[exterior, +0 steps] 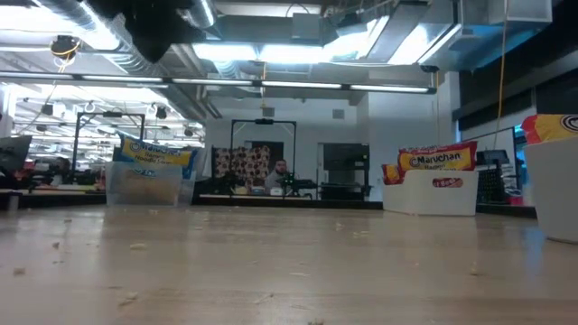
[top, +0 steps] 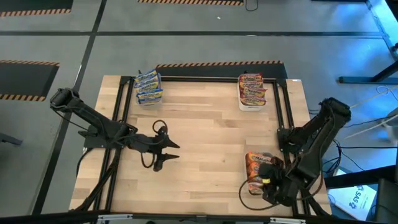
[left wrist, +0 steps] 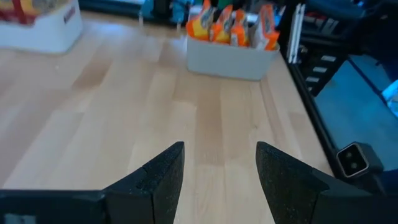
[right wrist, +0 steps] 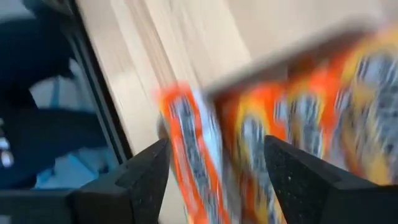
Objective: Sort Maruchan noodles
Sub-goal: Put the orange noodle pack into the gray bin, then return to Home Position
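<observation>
Orange noodle packets point(right wrist: 261, 137), blurred, between pincer fingers point(right wrist: 146, 180)

Two matte black, jointed arms of slim tubular links carry looped black cables. The left gripper point(top: 165, 154) ends in two tapered, wedge-shaped black fingers point(left wrist: 163, 180); the right gripper point(top: 266, 180) bears a small yellow mark near its fingers point(right wrist: 298, 180).

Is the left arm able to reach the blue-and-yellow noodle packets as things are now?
Probably yes. The left gripper is open and empty mid-table, and only bare wood lies between it and the blue-and-yellow packets in their far-left tub.
</observation>
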`<state>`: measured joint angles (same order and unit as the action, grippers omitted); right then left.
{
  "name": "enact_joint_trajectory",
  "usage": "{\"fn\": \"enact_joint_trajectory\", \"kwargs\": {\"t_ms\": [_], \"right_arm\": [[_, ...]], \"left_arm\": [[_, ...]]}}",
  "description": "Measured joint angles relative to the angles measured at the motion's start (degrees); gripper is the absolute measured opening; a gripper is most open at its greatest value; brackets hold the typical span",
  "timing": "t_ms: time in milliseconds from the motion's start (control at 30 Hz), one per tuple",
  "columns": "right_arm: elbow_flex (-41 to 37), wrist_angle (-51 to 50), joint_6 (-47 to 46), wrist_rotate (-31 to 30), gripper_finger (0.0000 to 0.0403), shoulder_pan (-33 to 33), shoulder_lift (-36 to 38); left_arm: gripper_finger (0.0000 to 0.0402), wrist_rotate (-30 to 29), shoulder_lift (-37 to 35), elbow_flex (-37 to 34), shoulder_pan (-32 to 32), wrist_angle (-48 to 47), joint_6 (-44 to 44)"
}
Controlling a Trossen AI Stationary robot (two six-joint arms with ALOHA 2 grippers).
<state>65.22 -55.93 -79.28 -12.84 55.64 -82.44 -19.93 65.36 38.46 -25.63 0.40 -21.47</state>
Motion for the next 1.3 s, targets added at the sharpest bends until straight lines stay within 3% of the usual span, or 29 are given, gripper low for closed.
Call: {"fn": "enact_joint_trajectory", "kwargs": {"t_ms": [167,367,533,767,1067,1167,1300], "right_arm": [[0.5,0.3,10.2,-8.6,0.0245,-5.4,2.9],[-1.7,1.1,30.2,-7.4,0.0227,-19.5,3.3],[-4.9,9.4,50.3,0.4,0.0175,-35.1,3.3],[-10.1,27.0,74.8,13.5,0.0098,-54.6,4.1],[-21.8,46.4,79.6,34.5,0.0024,-69.3,12.3],[-27.9,53.3,78.3,34.5,0.0006,-72.0,17.9],[-35.7,59.9,75.5,29.5,0.0005,-74.9,25.9]], "left_arm": [[0.0193,0.1,-5.2,0.0,0.2,-1.8,3.8],[0.0190,0.9,-11.7,0.0,3.3,-10.6,6.1],[0.0169,2.0,-16.6,-0.1,9.1,-22.6,8.0],[0.0121,8.3,-24.0,-5.6,20.7,-22.2,16.1],[0.0025,19.4,-36.3,-20.5,33.9,-7.3,21.9],[0.0004,22.3,-41.0,-24.1,36.1,-3.3,21.6],[0.0008,22.6,-47.9,-28.1,36.5,-2.7,18.8]]}}
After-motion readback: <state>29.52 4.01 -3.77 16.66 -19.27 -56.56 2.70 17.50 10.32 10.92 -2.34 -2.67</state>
